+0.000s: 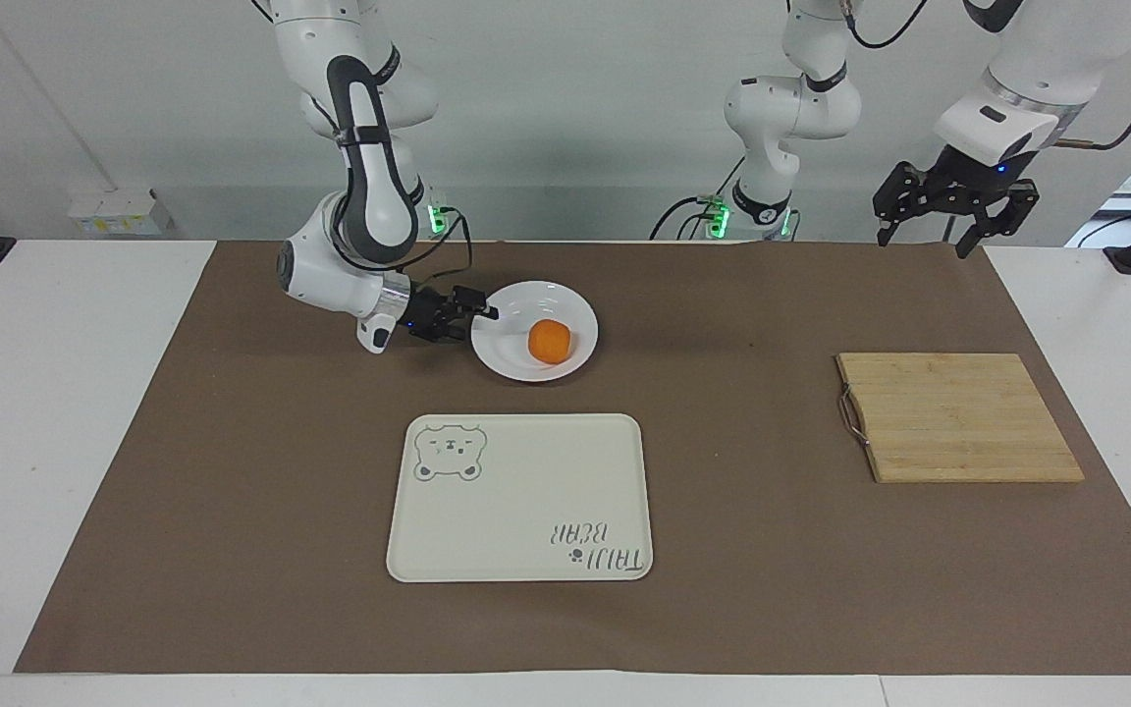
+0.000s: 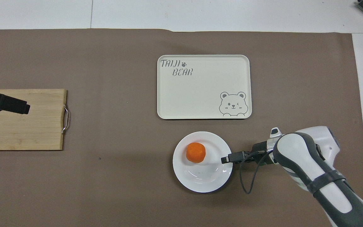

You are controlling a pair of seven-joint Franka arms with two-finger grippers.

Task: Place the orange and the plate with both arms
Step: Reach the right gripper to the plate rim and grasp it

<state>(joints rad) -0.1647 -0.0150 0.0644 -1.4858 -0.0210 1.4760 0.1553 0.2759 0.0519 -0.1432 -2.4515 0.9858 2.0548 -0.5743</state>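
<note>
With the small round orange fruit (image 1: 550, 341) resting in the glossy white round plate (image 1: 526, 369), the rim is straddled by the right gripper (image 1: 485, 314), apparently for a lift. Whether its jaws are clamped cannot be told. The left gripper (image 1: 929, 239) is parked, jaws spread and empty, above the bamboo cutting board (image 1: 958, 417).

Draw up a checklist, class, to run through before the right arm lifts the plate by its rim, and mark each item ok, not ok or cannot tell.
1. Right gripper at the plate rim, on the right arm's side: ok.
2. Fingers closed on the rim: cannot tell.
3. Orange resting on the plate, apart from the gripper: ok.
4. Tray bare, farther from the robots than the plate: ok.
5. Left gripper waiting, raised over the left arm's end of the table, away from the plate: ok.
</note>
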